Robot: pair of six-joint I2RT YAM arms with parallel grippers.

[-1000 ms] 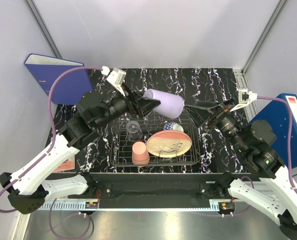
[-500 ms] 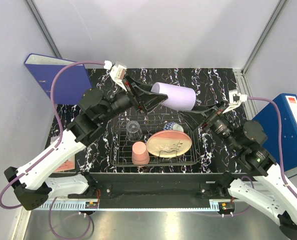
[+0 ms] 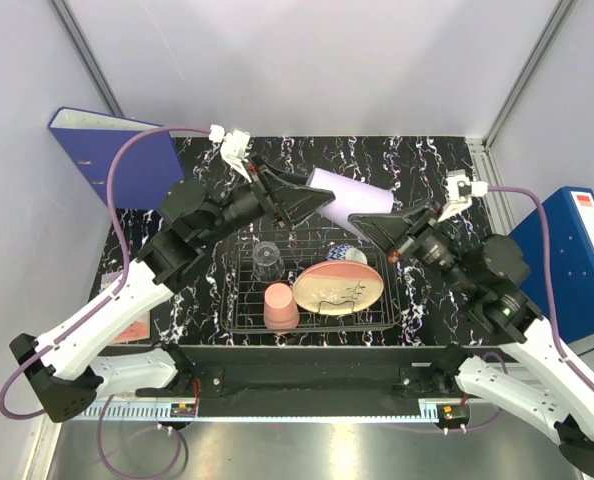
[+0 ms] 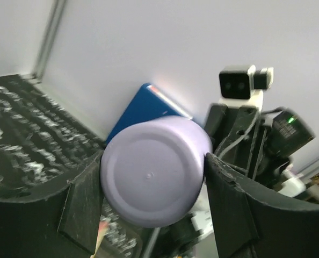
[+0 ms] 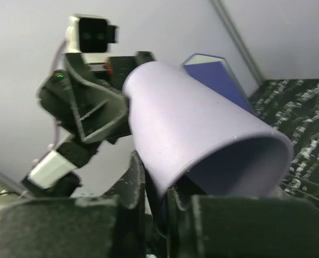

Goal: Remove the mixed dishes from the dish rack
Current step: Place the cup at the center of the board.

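Rack (image 3: 247, 322) sits nearest the arm bases on the tabletop (image 3: 427, 160). It holds the pink cup (image 3: 280, 306) at the near left, the plate (image 3: 339, 287) to its right, the glass (image 3: 267, 257) behind the pink cup and the little patterned bowl (image 3: 348, 254) behind the plate. Past those, up in the air over the far edge, is the lavender cup (image 3: 352, 195), lying on its side with its long axis running left to right. The left tool (image 3: 299, 203) is clamped on the closed bottom end, one finger each side, so the open mouth points straight at the right arm. The right tool (image 3: 369, 221) is at that mouth end, reaching in from the right under the rim, but I can't tell if it's pinching the wall or just beside it. Looks like a handover to me, so the right side needs a solid bite on the rim before the left lets go, or the cup lands on the plate.
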